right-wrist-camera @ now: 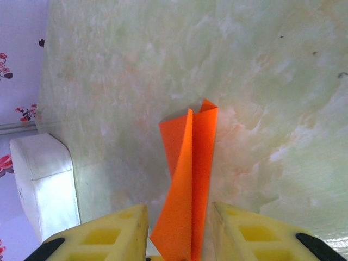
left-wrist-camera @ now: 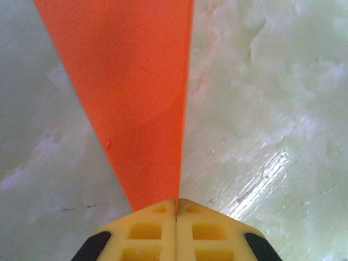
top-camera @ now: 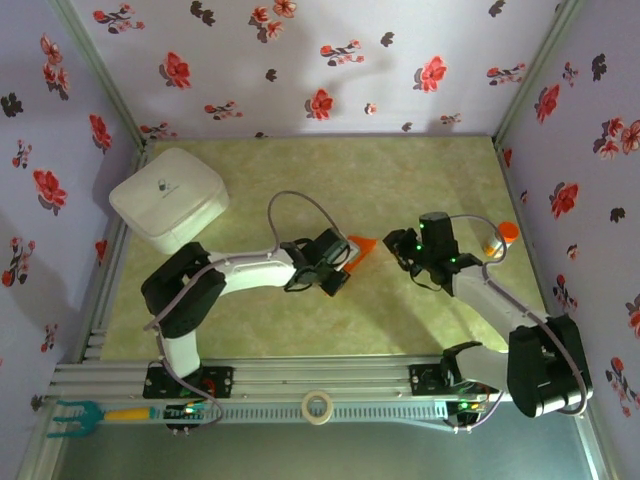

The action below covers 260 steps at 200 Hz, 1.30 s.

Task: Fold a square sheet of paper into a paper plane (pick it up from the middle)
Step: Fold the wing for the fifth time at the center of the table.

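From above, the orange paper (top-camera: 362,248) lies mid-bench as a small flat wedge. Its sharpest visible corner points right and its long axis slants down-left toward the left tool (top-camera: 343,263). The right tool (top-camera: 400,248) sits just beside that corner. The bench (top-camera: 300,170) is a glossy, mottled yellow-green slab with open surface around the paper. A rounded white box (top-camera: 168,197) fills the far-left corner, and a small orange-capped bottle (top-camera: 506,235) stands near the right wall, well apart from the paper.

In the left wrist view, the left tool (left-wrist-camera: 176,207) is pinched closed on the orange paper (left-wrist-camera: 136,81), its ribbed yellow fingertips (left-wrist-camera: 147,231) meeting on the narrow end. The paper fans wider away from the tool and runs straight up the picture. Its right edge is crisp and straight, its left edge slanted, and its surface matte and smooth. The shiny bench (left-wrist-camera: 272,109) lies open on both sides.

In the right wrist view, the right tool (right-wrist-camera: 179,220) stands moderately apart, a yellow finger (right-wrist-camera: 109,231) on each side of the orange paper (right-wrist-camera: 187,179). The paper is not pinched, though its lower left corner comes very close to one finger. It is folded lengthwise into layered flaps with a sharp centre crease. Its long axis runs away from the tool and ends in two small peaks. The white box (right-wrist-camera: 41,185) sits at the left edge, with bare bench (right-wrist-camera: 136,54) beyond the paper.
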Tool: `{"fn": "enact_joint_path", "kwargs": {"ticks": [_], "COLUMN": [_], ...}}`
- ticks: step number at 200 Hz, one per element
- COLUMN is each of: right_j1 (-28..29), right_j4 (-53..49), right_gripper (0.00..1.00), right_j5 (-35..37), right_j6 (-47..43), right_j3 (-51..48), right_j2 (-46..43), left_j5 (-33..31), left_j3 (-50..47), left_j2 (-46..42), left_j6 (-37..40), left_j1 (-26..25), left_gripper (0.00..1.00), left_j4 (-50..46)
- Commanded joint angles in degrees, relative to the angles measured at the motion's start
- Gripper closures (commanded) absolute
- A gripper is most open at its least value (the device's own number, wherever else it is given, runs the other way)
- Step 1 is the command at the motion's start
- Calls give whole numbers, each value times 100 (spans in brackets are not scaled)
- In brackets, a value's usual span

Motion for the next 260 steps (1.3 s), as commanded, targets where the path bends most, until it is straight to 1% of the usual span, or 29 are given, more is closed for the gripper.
{"fn": "enact_joint_path", "kwargs": {"ticks": [1,29,77,118,144,203,260], "right_j1": [-23,-25,-20,-11,1,123,261], "right_j4": [-288,-193,-50,249,482,687,942], "right_gripper": [64,64,64,64,65,67,69], "right_j5": [151,67,12,-217,-449,-582,-744], "right_j6": [-147,-106,-26,6,-13,-24,-123], "right_j3": [-112,-187,-291,-361,-355,-312,-251], "right_j2": [-71,-62,-58,61,230,534,744], "left_j5": [713,1107,1554,1971,2173,2541,3004], "left_j3": [-156,-221,-310,-363,-365,-420,-619], "left_j2": [-14,38,117,183,263,402,454], "left_j6": [-399,-575,-747,-839,-884,-1032,-1335], "left_j1": [157,309,489,628,692,828,1030], "left_gripper": [96,96,96,96,96,97,97], "left_j4": [277,456,669,881,970,1211,1677]}}
